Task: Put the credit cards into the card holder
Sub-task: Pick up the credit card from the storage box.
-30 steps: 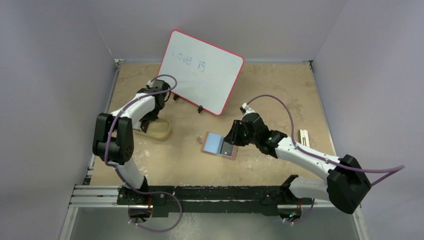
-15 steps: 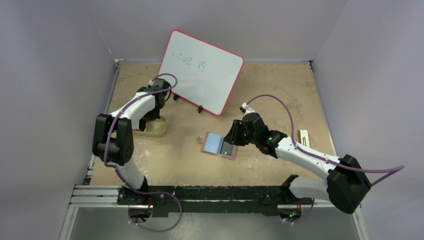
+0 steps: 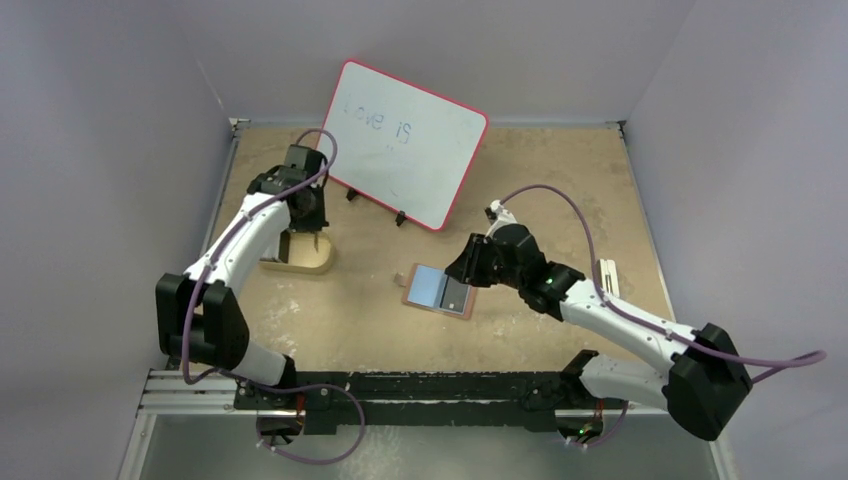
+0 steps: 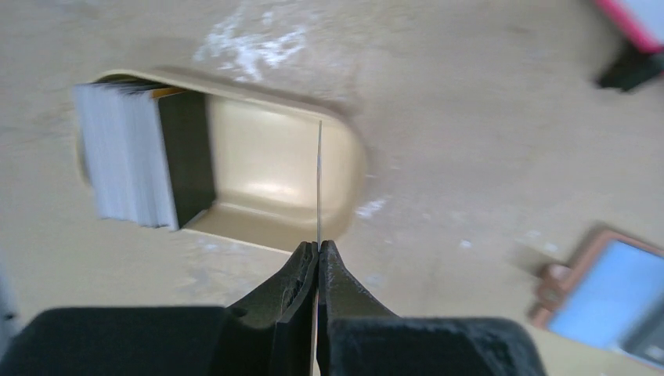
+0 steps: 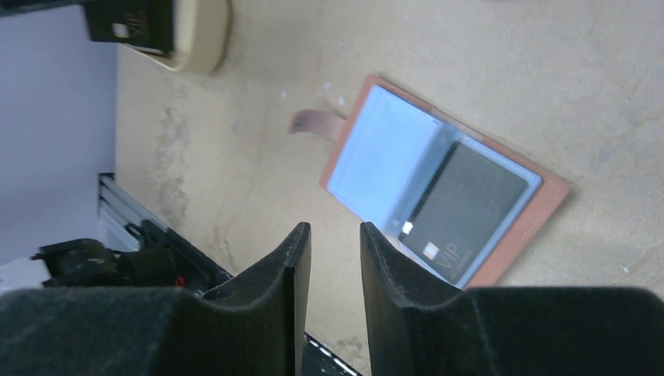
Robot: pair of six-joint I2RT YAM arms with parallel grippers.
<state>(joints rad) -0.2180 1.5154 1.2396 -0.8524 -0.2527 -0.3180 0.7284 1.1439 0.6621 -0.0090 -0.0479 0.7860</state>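
Note:
The brown card holder [image 3: 438, 291] lies open at mid-table, pale blue inside, with a dark card [image 5: 466, 207] in its right pocket. It also shows in the right wrist view [image 5: 356, 129] and the left wrist view [image 4: 618, 290]. My left gripper [image 4: 319, 244] is shut on one thin credit card [image 4: 319, 180], seen edge-on, held above the tan tray [image 4: 344, 157]. A stack of cards [image 4: 125, 164] stands in the tray's left end. My right gripper [image 5: 334, 229] is slightly open and empty, hovering above the holder's far edge.
A red-rimmed whiteboard [image 3: 405, 140] stands on black feet at the back, close to the left arm [image 3: 290, 180]. Two pale sticks [image 3: 607, 275] lie at the right. Grey walls enclose the table on three sides.
My left arm has stretched out and lifted above the tray, with the card in its jaws. My right arm has shifted only slightly by the holder.

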